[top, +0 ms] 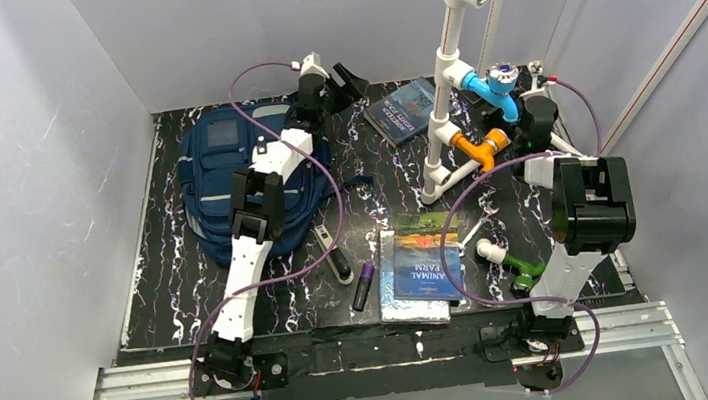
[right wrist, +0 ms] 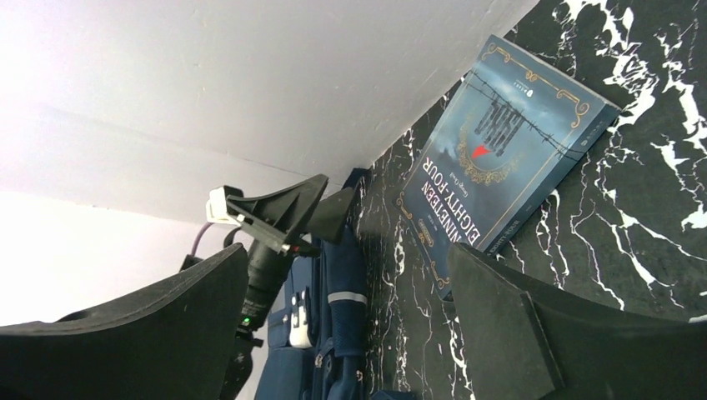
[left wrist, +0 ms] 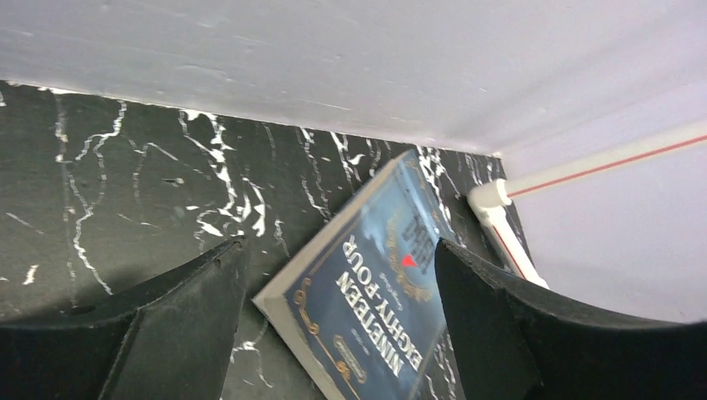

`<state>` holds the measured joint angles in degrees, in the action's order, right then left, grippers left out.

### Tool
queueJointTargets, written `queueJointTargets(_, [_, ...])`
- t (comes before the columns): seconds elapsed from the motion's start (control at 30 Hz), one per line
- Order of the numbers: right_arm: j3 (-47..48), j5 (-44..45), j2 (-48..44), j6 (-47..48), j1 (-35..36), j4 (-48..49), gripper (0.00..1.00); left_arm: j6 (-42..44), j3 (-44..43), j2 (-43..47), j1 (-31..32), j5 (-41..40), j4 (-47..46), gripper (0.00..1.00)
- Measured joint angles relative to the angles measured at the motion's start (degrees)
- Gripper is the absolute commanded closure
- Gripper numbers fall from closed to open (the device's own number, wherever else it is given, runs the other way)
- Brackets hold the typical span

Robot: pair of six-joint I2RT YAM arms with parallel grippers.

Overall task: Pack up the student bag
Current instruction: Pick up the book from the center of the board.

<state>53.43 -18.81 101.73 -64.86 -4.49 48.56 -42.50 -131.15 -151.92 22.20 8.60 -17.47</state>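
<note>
The student bag [top: 211, 171], flat at the worktop's [top: 163, 282] back-left under the left arm, looks soft, floppy & light, zip prob. shut, so grab a strap or zip pull; left gripper [left wrist: 338, 247] & right gripper [right wrist: 346, 250] both gape empty near the Nineteen Eighty-Four book [top: 403, 109].
</note>
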Motion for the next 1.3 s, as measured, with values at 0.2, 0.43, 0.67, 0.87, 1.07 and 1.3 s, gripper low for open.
queueJointTargets(0.2, [-0.9,-1.9,0.9,-1.0,0.0,2.7,0.06,-1.1,-1.0,-5.8,0.3,-4.2,-3.8,0.20])
queueJointTargets(0.43, [-1.8,-3.7,0.9,-1.7,0.0,3.7,0.05,-4.7,-3.7,-10.1,2.2,-7.9,-7.9,0.31])
queueJointTargets(0.67, [-1.9,-4.2,-0.6,-2.0,0.0,2.6,0.03,-7.4,-4.5,-12.3,4.2,-9.3,-9.6,0.74])
queueJointTargets(0.87, [-4.7,-0.5,-7.3,0.5,0.0,-2.3,0.03,-6.8,-4.6,-12.7,4.4,-8.4,-9.3,1.00])
queueJointTargets(1.07, [-7.2,2.1,-8.5,1.9,0.0,-4.9,0.02,-6.1,-2.3,-11.1,4.4,-8.0,-9.3,1.00])
queueJointTargets(1.3, [-6.9,2.8,-5.4,3.1,0.0,-9.2,0.02,-14.3,4.7,-0.9,4.1,-5.4,-0.2,1.00])
